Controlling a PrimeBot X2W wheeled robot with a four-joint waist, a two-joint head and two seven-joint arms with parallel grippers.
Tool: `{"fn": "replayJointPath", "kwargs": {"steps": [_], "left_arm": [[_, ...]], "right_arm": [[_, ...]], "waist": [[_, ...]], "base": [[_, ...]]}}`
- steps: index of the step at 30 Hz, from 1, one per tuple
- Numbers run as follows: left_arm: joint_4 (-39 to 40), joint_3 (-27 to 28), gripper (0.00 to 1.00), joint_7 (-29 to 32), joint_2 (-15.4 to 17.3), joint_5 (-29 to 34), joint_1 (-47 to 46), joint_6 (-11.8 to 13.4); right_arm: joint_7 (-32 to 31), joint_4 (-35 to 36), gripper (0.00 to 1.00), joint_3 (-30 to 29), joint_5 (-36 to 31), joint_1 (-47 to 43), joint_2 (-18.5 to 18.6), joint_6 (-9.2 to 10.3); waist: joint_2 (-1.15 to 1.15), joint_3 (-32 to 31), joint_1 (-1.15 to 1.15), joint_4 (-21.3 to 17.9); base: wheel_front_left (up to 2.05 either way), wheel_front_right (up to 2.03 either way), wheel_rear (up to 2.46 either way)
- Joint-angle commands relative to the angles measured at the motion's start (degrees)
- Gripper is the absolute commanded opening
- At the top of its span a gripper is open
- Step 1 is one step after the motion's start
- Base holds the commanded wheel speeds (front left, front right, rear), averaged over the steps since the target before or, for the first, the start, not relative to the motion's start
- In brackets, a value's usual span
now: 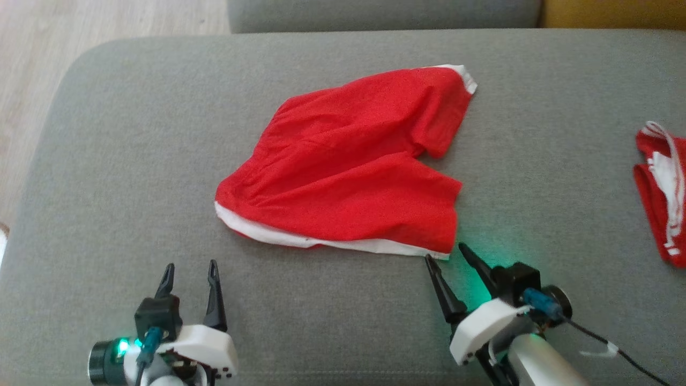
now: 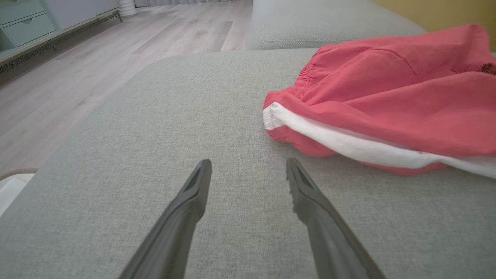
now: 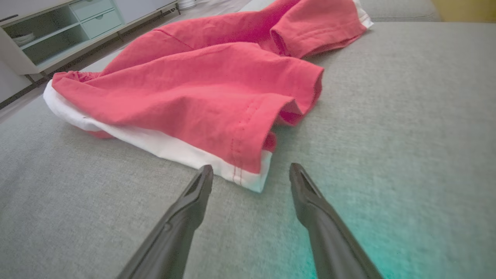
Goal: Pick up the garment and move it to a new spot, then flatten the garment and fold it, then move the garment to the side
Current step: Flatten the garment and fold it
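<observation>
Left gripper (image 1: 192,266) low at left, jaws spread, empty. Right gripper (image 1: 445,252) likewise spread, empty, tilted up-left.

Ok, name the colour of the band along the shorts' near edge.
White band on red shorts; right wrist view shows it best.

We see a soft, matt red cloth garment (image 1: 348,161) on a coarse-woven grey cushion (image 1: 134,187); a smooth wood-look floor (image 1: 32,80) at ten o'clock.
</observation>
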State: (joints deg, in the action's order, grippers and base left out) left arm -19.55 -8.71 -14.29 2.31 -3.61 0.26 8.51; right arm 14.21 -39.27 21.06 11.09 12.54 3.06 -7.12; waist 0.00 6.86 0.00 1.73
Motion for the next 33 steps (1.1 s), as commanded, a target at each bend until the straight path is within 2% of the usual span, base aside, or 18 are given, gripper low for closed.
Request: {"fn": "replayJointPath", "kwargs": {"steps": [1, 6, 9, 13, 16, 17, 20, 21, 22, 23, 24, 28, 33], "left_arm": [[1.6, 1.4, 1.00, -0.7, 0.6, -0.1, -2.5, 0.0], [1.9, 1.2, 1.00, -0.7, 0.6, -0.4, -2.9, 0.1], [2.1, 0.8, 1.00, -0.7, 0.6, -0.8, -3.3, 0.2], [2.2, 0.2, 1.00, -0.7, 0.6, -1.1, -3.7, 0.4], [2.2, -0.4, 1.00, -0.7, 0.6, -1.4, -4.1, 0.6], [2.3, -0.6, 1.00, -0.7, 0.6, -1.5, -4.2, 0.7], [2.3, -0.9, 1.00, -0.7, 0.6, -1.7, -4.5, 0.9], [2.4, -0.9, 1.00, -0.7, 0.6, -1.8, -4.5, 0.9], [2.5, -1.0, 1.00, -0.7, 0.6, -1.7, -4.6, 1.0], [2.5, -1.0, 1.00, -0.7, 0.6, -1.8, -4.6, 1.0], [2.4, -1.1, 1.00, -0.7, 0.6, -1.7, -4.6, 1.1], [2.4, -1.0, 1.00, -0.7, 0.6, -2.3, -4.4, 1.3], [2.3, -1.5, 1.00, -0.7, 0.6, -3.2, -3.9, 0.0]], "right_arm": [[0.8, 1.1, 1.00, 1.1, -0.4, 2.2, -0.2, -0.36], [0.8, -0.6, 0.99, 1.1, -1.3, 3.1, -0.2, -0.36], [0.8, -2.1, 0.91, 1.3, -1.5, 3.4, -0.2, -0.36], [0.8, -2.5, 0.94, 1.5, -1.5, 3.6, -0.2, -0.36], [0.8, -2.5, 0.90, 1.8, -1.7, 3.9, -0.2, -0.36], [0.8, -2.4, 0.86, 1.8, -1.9, 4.0, -0.2, -0.36], [0.8, -2.0, 0.65, 1.9, -2.5, 4.2, -0.2, -0.36], [0.8, -1.9, 0.50, 2.0, -2.7, 4.2, -0.2, -0.36], [0.8, -1.7, 0.39, 2.0, -2.9, 4.2, -0.2, -0.36], [0.8, -1.6, 0.17, 2.0, -3.0, 4.2, -0.2, -0.36], [0.8, -1.4, 0.00, 2.0, -3.3, 4.2, -0.2, -0.36], [0.8, -0.7, 0.00, -0.3, -4.2, 4.3, -0.2, -0.36], [0.8, -0.8, 0.00, -5.7, -7.5, 4.5, -0.2, -0.36]], "waist": [[0.00, 1.1, 0.00, 1.0], [0.00, 1.8, 0.00, 1.3], [0.00, 2.0, 0.00, 1.0], [0.00, 2.3, 0.00, 0.5], [0.00, 2.5, 0.00, 0.2], [0.00, 2.6, 0.00, 0.1], [0.00, 2.7, 0.00, -0.1], [0.00, 2.8, 0.00, -0.1], [0.00, 2.8, 0.00, -0.2], [0.00, 2.9, 0.00, -0.2], [0.00, 2.9, 0.00, -0.1], [0.00, 2.8, 0.00, -0.5], [0.00, 2.6, 0.00, -1.8]], "base": [[0.00, 0.00, 0.00], [0.00, 0.00, 0.00], [0.00, 0.00, 0.00], [0.00, 0.00, 0.00], [0.00, 0.00, 0.00], [0.00, 0.00, 0.00], [0.00, 0.00, 0.00], [0.00, 0.00, 0.00], [0.00, 0.00, 0.00], [0.00, 0.00, 0.00], [0.00, 0.00, 0.00], [0.00, 0.00, 0.00], [0.00, 0.00, 0.00]]}}
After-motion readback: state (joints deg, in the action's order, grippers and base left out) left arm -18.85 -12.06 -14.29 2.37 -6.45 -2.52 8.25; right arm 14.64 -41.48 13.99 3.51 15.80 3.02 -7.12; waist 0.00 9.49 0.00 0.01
